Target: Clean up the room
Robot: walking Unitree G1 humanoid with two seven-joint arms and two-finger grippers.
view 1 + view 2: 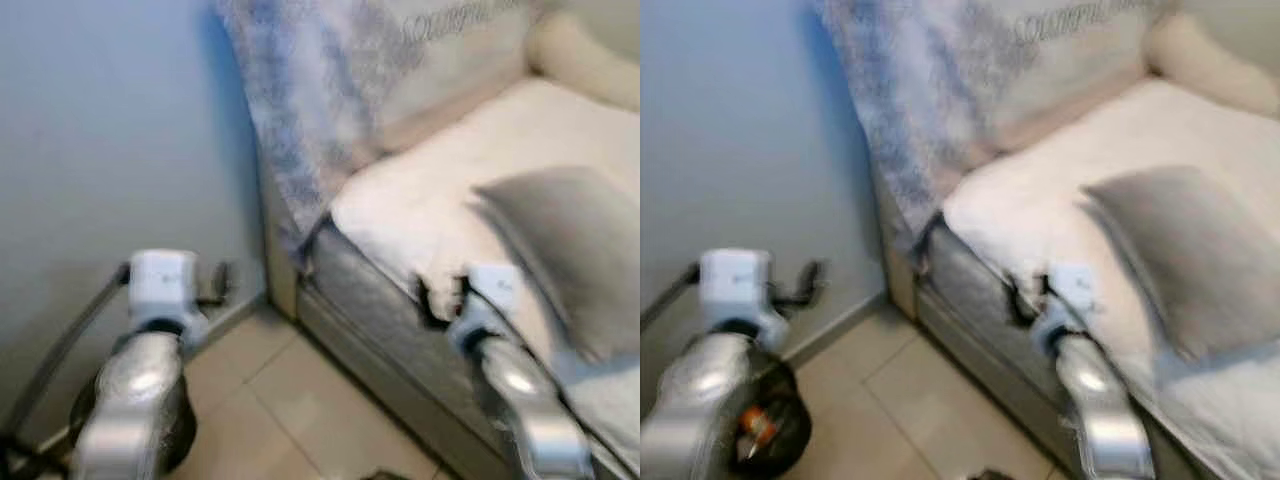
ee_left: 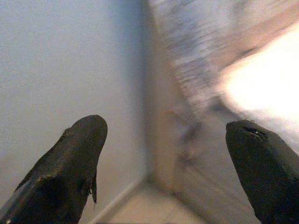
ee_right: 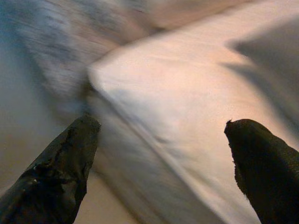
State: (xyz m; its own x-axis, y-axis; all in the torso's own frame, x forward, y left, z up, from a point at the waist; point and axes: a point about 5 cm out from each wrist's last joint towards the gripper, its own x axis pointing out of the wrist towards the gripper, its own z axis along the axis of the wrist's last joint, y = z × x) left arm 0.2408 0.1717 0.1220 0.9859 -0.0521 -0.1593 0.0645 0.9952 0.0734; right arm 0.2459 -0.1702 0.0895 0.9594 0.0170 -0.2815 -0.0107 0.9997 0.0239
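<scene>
Two grippers up, both wide apart, holding nothing. Left gripper (image 1: 215, 282) by the wall, left of the sofa (image 1: 380, 310). Right gripper (image 1: 440, 295) at the sofa's front edge, nearer the grey cushion (image 1: 570, 250). Cushion just right of it, lying long across the seat. Probably next to tidy.

We see a grey cushion (image 1: 575, 255) lying tilted on the cream-covered sofa seat (image 1: 450, 190), near its front edge, while a mottled grey-white throw (image 1: 300, 110) hangs draped over the sofa's end beside the blue wall, everything softened by motion blur.
</scene>
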